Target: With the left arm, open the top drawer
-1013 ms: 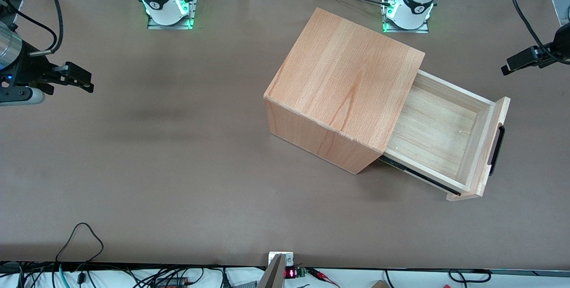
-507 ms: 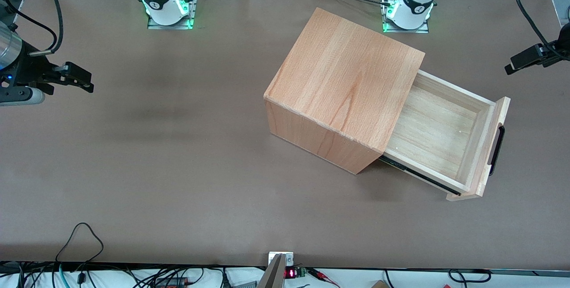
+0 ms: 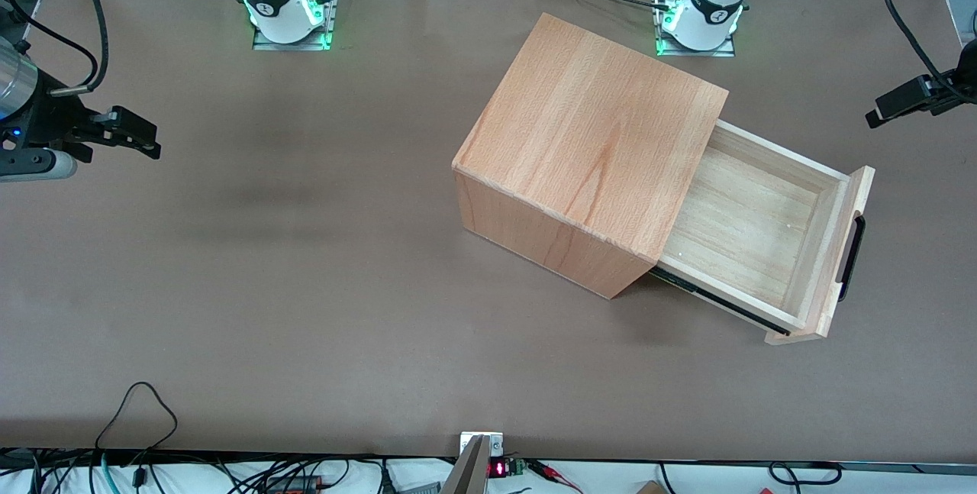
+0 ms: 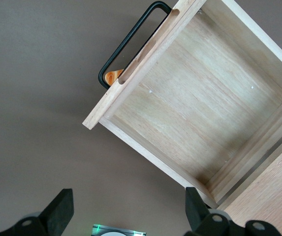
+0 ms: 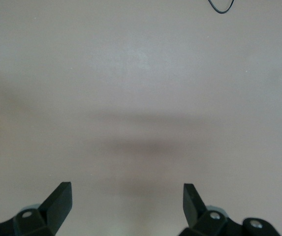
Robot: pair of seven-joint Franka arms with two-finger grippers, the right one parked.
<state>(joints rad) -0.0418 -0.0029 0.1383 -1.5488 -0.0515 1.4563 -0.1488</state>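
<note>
Top drawer [image 3: 752, 230] stands pulled well out of the cabinet [image 3: 591, 150], toward the working arm's end of the bench [image 3: 305, 265]. Pale board floor fully exposed, nothing in it. Black bar handle [image 3: 851, 257] on the front panel, untouched. Cabinet sits skewed on the brown bench, near the left arm's green-lit base [image 3: 698, 20].

Left arm's gripper [image 3: 893, 106] hangs in the air over the bench, apart from the drawer front, farther from the front camera than the handle. Jaws open wide, holding nothing; wrist view shows both fingers [image 4: 59, 211] spread above the drawer [image 4: 200, 103] and its handle [image 4: 128, 42].
</note>
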